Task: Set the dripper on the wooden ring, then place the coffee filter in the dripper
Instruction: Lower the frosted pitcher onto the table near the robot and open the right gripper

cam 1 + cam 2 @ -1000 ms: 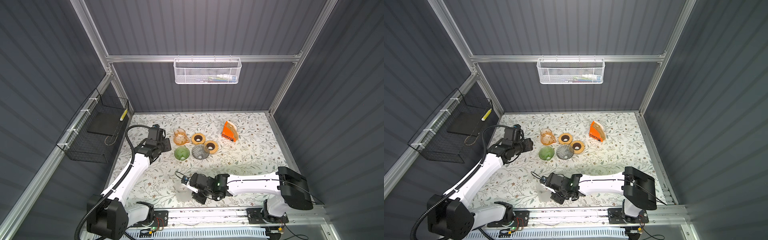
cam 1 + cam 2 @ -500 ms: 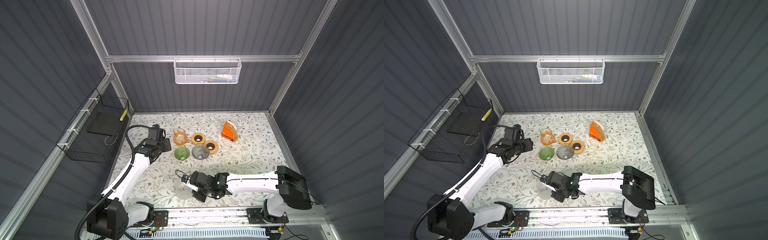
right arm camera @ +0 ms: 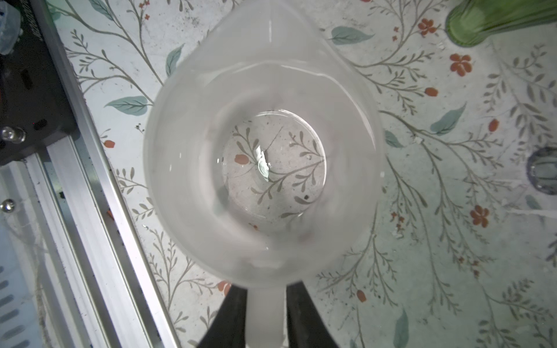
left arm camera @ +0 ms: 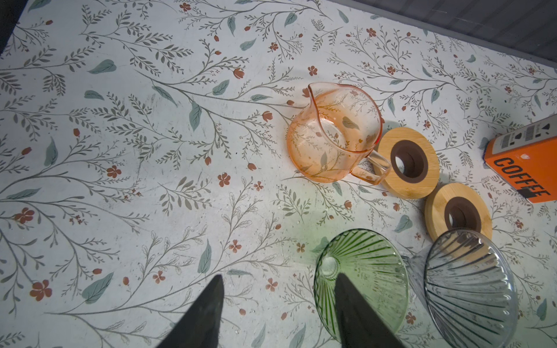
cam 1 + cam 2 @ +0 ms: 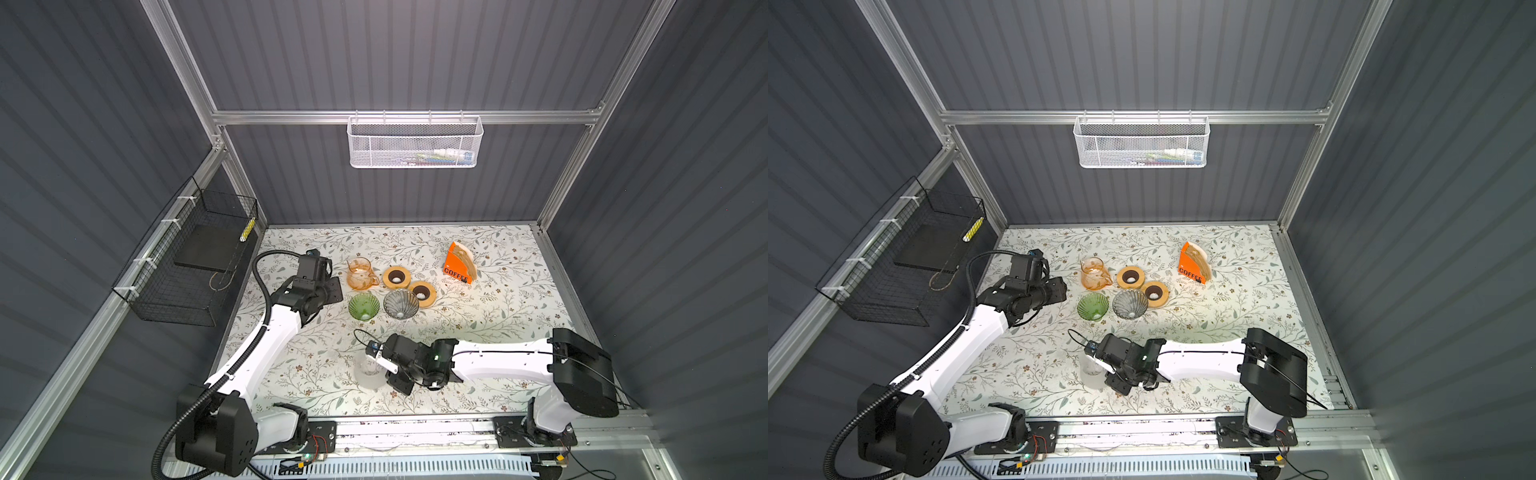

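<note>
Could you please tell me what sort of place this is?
Probably a robot test booth staged for coffee making: left arm and right arm on a rail, grey walls, aluminium frame, a green dripper, a filter box.

Two drippers (image 5: 363, 306), rings (image 5: 387, 277), pitchers (image 5: 360, 277); one box (image 5: 455, 266)

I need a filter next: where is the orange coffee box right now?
In both top views the orange coffee box stands toward the back right of the floral table, just right of the two wooden rings and apart from them.
</note>
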`<state>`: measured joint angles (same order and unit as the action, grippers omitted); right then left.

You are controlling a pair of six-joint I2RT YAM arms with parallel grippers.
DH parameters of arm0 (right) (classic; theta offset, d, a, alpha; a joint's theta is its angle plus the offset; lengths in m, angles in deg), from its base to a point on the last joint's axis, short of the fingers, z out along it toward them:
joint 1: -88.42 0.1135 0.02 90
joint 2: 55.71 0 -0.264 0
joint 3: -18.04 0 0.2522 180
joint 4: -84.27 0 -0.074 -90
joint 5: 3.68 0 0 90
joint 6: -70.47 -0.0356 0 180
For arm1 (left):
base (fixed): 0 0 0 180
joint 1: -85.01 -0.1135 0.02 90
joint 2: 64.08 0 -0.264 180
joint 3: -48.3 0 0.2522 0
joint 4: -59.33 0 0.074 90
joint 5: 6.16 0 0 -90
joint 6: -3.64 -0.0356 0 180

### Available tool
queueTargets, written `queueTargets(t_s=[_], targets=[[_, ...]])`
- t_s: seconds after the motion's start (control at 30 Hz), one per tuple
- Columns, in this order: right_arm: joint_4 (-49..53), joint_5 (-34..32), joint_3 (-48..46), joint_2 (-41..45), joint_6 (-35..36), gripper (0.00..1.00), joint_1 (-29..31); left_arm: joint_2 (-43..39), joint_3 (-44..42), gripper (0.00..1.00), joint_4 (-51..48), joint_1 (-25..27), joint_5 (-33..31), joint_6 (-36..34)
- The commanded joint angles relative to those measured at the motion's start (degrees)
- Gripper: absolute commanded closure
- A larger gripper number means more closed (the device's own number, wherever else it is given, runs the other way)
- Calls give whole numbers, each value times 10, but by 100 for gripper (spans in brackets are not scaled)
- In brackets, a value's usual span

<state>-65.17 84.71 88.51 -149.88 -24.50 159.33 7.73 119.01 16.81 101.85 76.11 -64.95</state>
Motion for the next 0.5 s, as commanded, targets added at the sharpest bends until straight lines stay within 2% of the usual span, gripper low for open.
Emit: queueTargets(t_s=[0.0, 0.47], targets=[[4, -7, -9, -5, 6, 71, -7, 4, 19, 41, -12, 4, -7, -10], [20, -20, -26, 27, -8, 62, -36, 13, 28, 40, -13, 4, -1, -9]])
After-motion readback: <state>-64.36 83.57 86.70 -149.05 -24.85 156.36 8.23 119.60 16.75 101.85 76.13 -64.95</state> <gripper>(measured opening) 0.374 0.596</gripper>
